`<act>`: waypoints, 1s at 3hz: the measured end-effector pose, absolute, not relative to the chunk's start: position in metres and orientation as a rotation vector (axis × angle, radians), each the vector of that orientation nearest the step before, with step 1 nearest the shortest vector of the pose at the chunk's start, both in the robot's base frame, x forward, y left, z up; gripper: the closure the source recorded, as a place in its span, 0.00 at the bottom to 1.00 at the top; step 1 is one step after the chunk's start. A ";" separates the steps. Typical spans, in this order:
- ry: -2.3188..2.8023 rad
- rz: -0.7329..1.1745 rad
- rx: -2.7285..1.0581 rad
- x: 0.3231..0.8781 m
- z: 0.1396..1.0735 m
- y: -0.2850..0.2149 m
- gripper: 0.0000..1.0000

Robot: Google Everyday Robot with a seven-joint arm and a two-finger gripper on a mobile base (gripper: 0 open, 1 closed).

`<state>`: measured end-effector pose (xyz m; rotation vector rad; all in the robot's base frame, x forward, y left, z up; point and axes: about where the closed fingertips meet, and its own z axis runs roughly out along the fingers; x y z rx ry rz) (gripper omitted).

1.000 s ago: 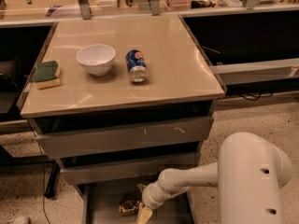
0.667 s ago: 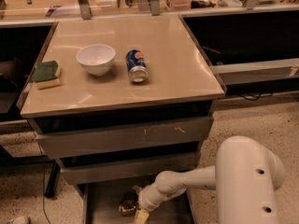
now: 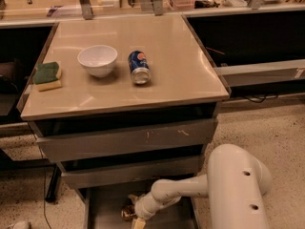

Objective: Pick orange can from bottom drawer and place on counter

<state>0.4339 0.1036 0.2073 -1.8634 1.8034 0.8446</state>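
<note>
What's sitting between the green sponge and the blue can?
The bowl, on the counter, seen in the camera view. The gripper is down in the bottom drawer, beside the orange can.

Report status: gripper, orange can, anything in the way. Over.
Gripper low in bottom drawer, at orange can. Can in drawer, not yet on counter. Up there: bowl, blue can, sponge.

I count two cans from here — one blue can (image 3: 139, 67) on the one counter (image 3: 181, 75), one orange can (image 3: 127, 213) near, in the bottom drawer (image 3: 107, 209). One white bowl (image 3: 97, 59), one green sponge (image 3: 47, 76) far left. Two shut drawers (image 3: 124, 141) above the open one. One arm (image 3: 181, 190), one gripper (image 3: 138, 218) — low in the bottom drawer, right beside the orange can.
</note>
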 end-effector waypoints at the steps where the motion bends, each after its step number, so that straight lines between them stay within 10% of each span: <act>1: 1.790 0.828 -1.882 0.439 0.190 0.104 0.00; 3: 1.830 0.793 -1.886 0.456 0.152 0.091 0.00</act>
